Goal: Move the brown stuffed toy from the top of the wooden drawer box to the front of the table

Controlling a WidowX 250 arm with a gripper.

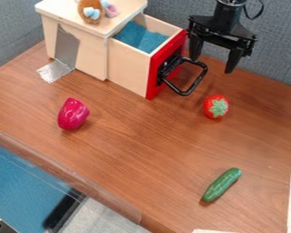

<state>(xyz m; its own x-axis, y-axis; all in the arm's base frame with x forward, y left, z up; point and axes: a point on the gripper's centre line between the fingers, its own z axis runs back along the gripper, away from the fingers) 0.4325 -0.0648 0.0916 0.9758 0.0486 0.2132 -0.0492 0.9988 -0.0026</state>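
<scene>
Gripper [212, 65] spread and empty, hung near back edge of table [129, 150], beside handle [197, 82] of opened drawer [128, 69]. Tomato [216, 106] placed near handle; open room seen between tomato and cucumber [221, 185].

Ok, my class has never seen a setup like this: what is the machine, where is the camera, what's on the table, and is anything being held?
The machine is a black robot arm. Its two-fingered hand hangs open, holding nothing, near the black handle of a pulled-out drawer. A fixed camera looks down at a slant. On the wooden table lie a red toy with a green top, a magenta toy and a green cucumber.
</scene>
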